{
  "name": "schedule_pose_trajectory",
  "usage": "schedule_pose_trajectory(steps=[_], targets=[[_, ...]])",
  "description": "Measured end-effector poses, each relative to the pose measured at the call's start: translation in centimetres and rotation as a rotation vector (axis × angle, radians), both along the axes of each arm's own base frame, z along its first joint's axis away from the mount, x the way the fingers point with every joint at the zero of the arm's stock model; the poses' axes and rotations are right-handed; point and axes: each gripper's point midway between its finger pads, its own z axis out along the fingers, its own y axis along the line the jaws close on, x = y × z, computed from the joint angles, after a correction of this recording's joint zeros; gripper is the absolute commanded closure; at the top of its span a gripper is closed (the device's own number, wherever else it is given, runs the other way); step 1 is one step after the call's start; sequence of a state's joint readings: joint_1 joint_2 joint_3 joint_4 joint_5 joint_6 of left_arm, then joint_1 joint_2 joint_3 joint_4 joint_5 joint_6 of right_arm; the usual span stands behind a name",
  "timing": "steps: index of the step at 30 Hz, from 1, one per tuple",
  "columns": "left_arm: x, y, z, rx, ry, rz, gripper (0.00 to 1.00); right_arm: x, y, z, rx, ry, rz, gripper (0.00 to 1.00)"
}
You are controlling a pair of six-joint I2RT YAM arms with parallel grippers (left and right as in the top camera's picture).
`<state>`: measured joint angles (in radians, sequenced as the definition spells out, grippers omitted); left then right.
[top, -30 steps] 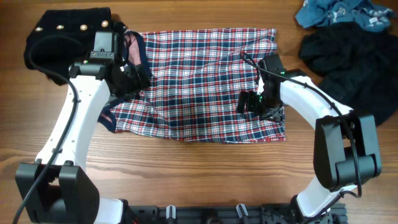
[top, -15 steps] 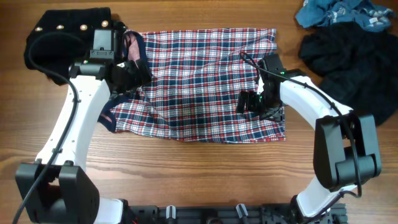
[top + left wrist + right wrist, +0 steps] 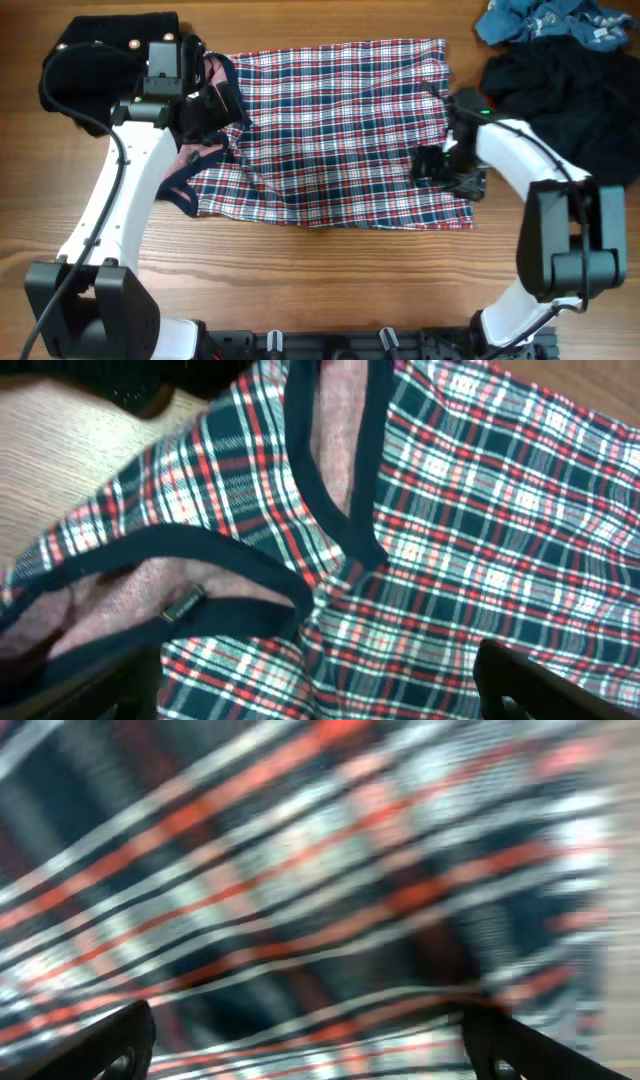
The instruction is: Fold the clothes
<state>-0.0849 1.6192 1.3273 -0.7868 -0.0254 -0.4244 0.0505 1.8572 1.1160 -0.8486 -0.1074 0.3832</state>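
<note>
My right gripper (image 3: 440,170) has slid toward three o'clock, spreading the plaid garment (image 3: 330,130) flat at centre. Both jaws gape empty, left gripper (image 3: 222,108) at ten o'clock. No fold made yet.

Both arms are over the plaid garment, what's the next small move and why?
Probably keep both open and move them further over the plaid garment: the left gripper is open over its navy-trimmed left edge, the right gripper open at its right edge, neither holding anything.

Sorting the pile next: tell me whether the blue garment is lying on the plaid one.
No: the overhead view shows the blue garment bunched at the top right, with bare tabletop between it and the plaid garment.
</note>
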Motion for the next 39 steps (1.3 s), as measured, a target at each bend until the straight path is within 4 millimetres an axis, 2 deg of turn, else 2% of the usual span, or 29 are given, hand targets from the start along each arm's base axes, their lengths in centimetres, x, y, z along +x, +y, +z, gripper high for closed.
schedule_pose_trajectory(steps=[1,3,10,12,15,18,20,21,23,26,27,30,35,39], targets=[[0.1,0.1,0.0,0.004,-0.004,0.002,0.00,0.0,-1.1,0.0,-0.001,0.002,-0.023,0.00],[0.1,0.1,0.1,0.006,-0.006,0.003,0.00,0.0,-1.7,0.0,-0.005,0.002,-0.024,0.00],[0.5,0.0,0.3,0.005,-0.025,0.002,0.01,-0.1,-1.9,-0.1,-0.016,0.004,-0.003,0.00],[0.7,-0.2,0.4,0.008,-0.035,-0.003,0.07,-0.1,-1.9,-0.1,-0.016,0.004,-0.003,0.00],[0.8,-1.1,0.5,0.011,-0.044,-0.024,0.06,-0.4,-1.9,0.0,-0.017,0.013,0.020,0.00],[-0.1,-2.8,0.2,0.054,-0.015,-0.071,0.03,-0.8,-2.0,0.5,-0.022,0.040,0.043,0.00],[-1.2,-3.4,-0.2,0.102,0.022,-0.098,0.03,-0.1,-2.1,1.3,-0.026,0.028,0.055,0.00],[-1.6,-3.9,-0.3,0.134,0.031,-0.119,0.04,1.0,-2.1,2.0,-0.027,-0.004,0.067,0.00],[-1.6,-4.0,-0.5,0.166,0.033,-0.136,0.05,2.4,-2.1,3.2,-0.025,-0.045,0.081,0.00],[-1.5,-3.6,-1.6,0.202,0.067,-0.141,0.07,3.5,-1.9,4.5,-0.018,-0.084,0.096,0.00],[-1.6,-3.3,-3.0,0.228,0.107,-0.143,0.09,4.0,-1.8,5.4,-0.015,-0.110,0.103,0.00],[-1.7,-2.9,-5.0,0.260,0.164,-0.145,0.09,4.3,-1.7,6.4,-0.010,-0.140,0.121,0.00],[-1.8,-2.7,-8.3,0.277,0.247,-0.114,0.12,4.3,-1.7,6.4,-0.007,-0.141,0.131,0.00],[-1.3,-2.7,-9.4,0.258,0.244,-0.056,0.20,4.3,-1.7,6.4,-0.007,-0.142,0.135,0.00]])
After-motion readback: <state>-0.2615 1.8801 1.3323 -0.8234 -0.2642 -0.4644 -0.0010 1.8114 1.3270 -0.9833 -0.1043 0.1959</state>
